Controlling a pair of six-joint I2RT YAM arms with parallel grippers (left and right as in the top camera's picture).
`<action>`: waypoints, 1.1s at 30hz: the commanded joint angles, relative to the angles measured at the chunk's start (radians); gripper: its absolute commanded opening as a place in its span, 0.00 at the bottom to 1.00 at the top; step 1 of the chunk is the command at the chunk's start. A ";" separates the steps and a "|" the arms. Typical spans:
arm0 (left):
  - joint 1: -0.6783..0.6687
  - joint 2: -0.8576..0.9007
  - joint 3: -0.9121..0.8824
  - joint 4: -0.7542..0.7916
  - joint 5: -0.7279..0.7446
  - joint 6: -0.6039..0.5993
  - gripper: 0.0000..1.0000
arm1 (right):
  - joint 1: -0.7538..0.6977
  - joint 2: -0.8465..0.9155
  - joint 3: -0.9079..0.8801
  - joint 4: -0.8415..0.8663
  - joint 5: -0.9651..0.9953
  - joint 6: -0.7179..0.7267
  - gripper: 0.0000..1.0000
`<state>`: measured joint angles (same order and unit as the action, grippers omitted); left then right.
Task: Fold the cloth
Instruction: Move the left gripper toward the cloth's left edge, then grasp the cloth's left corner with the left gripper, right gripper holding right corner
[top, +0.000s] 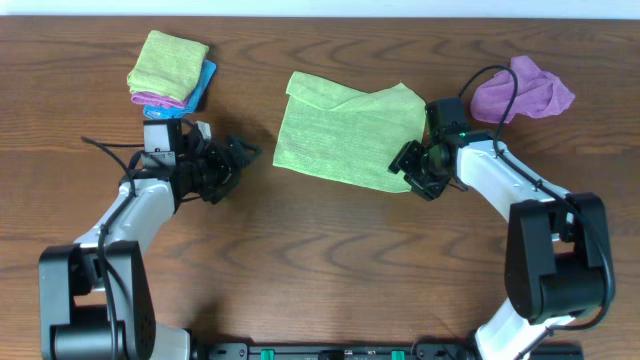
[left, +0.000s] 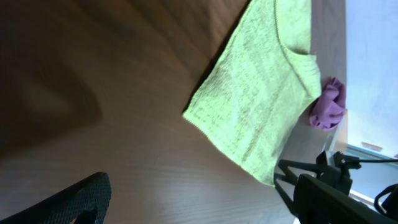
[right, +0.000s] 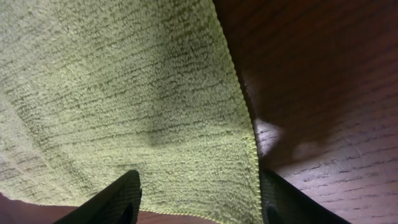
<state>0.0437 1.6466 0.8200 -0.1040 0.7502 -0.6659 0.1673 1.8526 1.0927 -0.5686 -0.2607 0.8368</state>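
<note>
A light green cloth (top: 345, 135) lies on the wooden table at centre, its back edge partly folded over. It also shows in the left wrist view (left: 261, 99) and fills the right wrist view (right: 124, 93). My right gripper (top: 412, 170) is open, its two fingers (right: 199, 202) straddling the cloth's near right corner just above it. My left gripper (top: 238, 160) is open and empty over bare wood left of the cloth; both fingers show in the left wrist view (left: 68, 202).
A stack of folded cloths, green on top with pink and blue beneath (top: 170, 70), sits at the back left. A crumpled purple cloth (top: 525, 90) lies at the back right, also in the left wrist view (left: 328, 106).
</note>
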 joint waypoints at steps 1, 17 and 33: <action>-0.021 0.030 0.017 0.039 0.010 -0.046 0.95 | -0.003 0.016 -0.003 0.002 0.010 0.024 0.59; -0.071 0.140 0.017 0.199 -0.020 -0.083 0.95 | -0.002 0.055 -0.003 0.000 -0.002 0.050 0.40; -0.181 0.245 0.017 0.352 -0.082 -0.128 1.00 | -0.002 0.055 -0.003 0.000 -0.034 0.049 0.22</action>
<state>-0.1127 1.8507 0.8310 0.2569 0.7246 -0.7895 0.1673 1.8843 1.0935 -0.5636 -0.2813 0.8825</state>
